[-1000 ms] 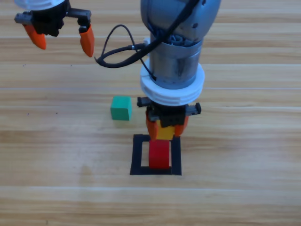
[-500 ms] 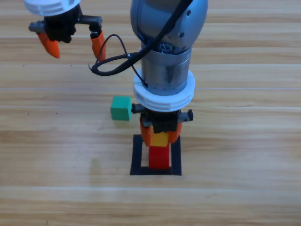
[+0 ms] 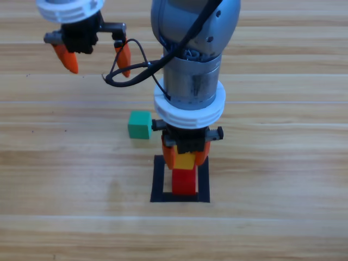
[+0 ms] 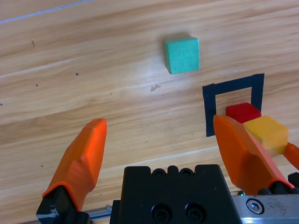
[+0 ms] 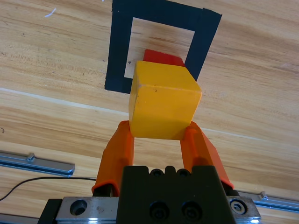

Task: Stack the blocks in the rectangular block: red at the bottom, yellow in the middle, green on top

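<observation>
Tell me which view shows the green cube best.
The left wrist view: the green cube lies whole and unobstructed on bare wood. The high view also shows it, smaller, beside the right arm. The right wrist view does not show it.

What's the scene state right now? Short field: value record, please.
red cube: inside the black tape rectangle
yellow cube: gripped by the right pincer, directly over the red cube; contact between the two cannot be told
green cube: loose on the table, outside the rectangle, up-left of it
left pincer: open, empty, near the top left, above the green cube in the high view
stack progress: green not yet placed
</observation>
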